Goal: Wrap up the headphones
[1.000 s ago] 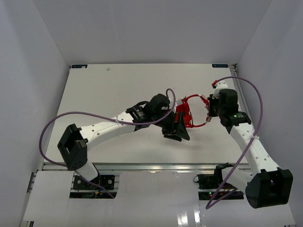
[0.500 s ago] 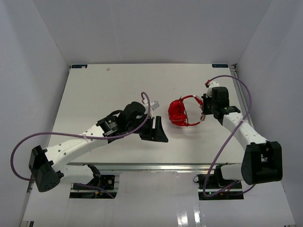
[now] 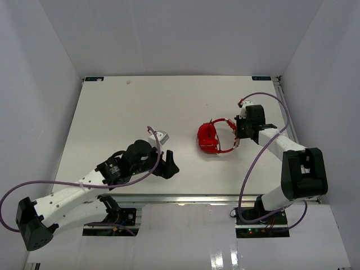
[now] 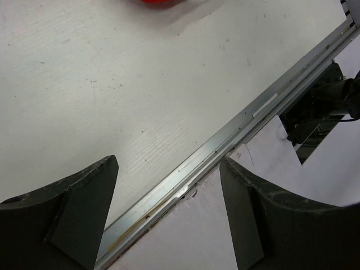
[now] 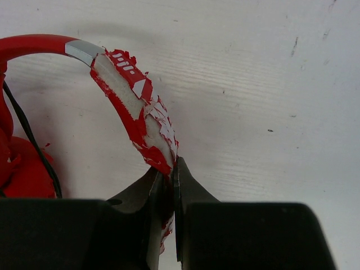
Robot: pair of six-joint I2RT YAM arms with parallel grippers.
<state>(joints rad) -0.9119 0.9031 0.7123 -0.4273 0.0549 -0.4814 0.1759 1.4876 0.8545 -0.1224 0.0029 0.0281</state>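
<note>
**Headphones and the two arms, seen from above and from both wrists.** The headphones [image 3: 212, 139] lie on the white, faintly grained desk [image 3: 129, 107], right of its centre. The round red ear cups [image 3: 207, 136] are bunched together at the left end, and the headband [image 5: 34, 44] arches away to the right. The right gripper [image 5: 171, 169] is clamped on the headband where the red covering is torn and flaked, so that pale foam padding [image 5: 143, 121] is exposed. A short silver band [image 5: 81, 52] marks the joint with the smooth red plastic. A thin black cord [image 5: 31, 140] is seen running down beside an ear cup, and its lower end is cut off by the black gripper body. The left gripper [image 4: 169, 185] is placed well apart from the headphones, high over the near edge of the desk. Its dark, scuffed fingers [image 4: 84, 208] are spread wide with nothing between them. Beneath it an aluminium rail [image 4: 236, 140] is seen crossing diagonally. In that view the headphones appear only as a red blur at the upper margin. Purple cables [image 3: 264, 94] are looped from each arm; the right one probably clears the headphones, though this cannot be settled from above. The desk is enclosed by plain white walls [image 3: 34, 67].
</note>
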